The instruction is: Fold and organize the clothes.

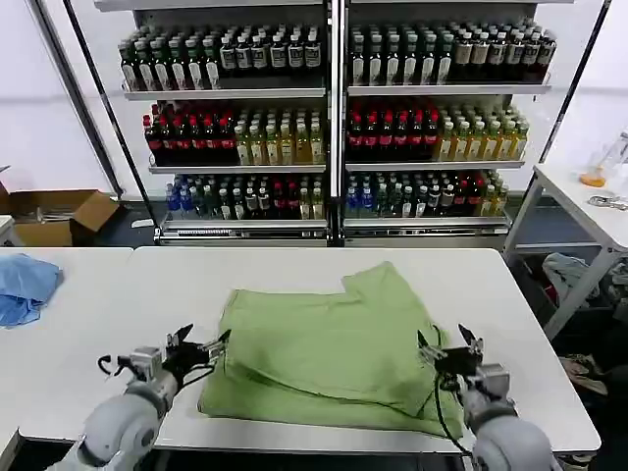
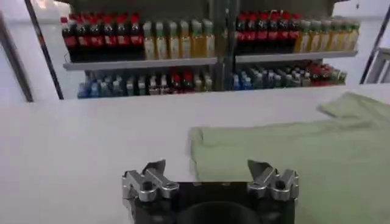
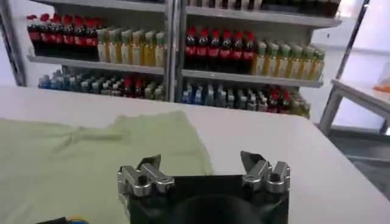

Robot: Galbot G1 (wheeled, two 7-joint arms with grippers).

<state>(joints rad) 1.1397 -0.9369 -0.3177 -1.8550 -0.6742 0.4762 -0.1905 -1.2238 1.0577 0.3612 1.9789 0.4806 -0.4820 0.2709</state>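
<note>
While part-folded, T-shirt [image 1: 334, 343] lengthwise left-to-right.

The white bench [image 1: 294, 270] runs across the head view, its far edge toward the bottle shelves. A sage-green T-shirt [image 1: 334, 348] lies flat on it near the front edge, partly folded (one layer doubled over another, a sleeve reaching toward the back). Beside it, on the left, stands a second white bench [image 1: 59, 257], with a crumpled light blue cloth [image 1: 25, 287] on top.
</note>
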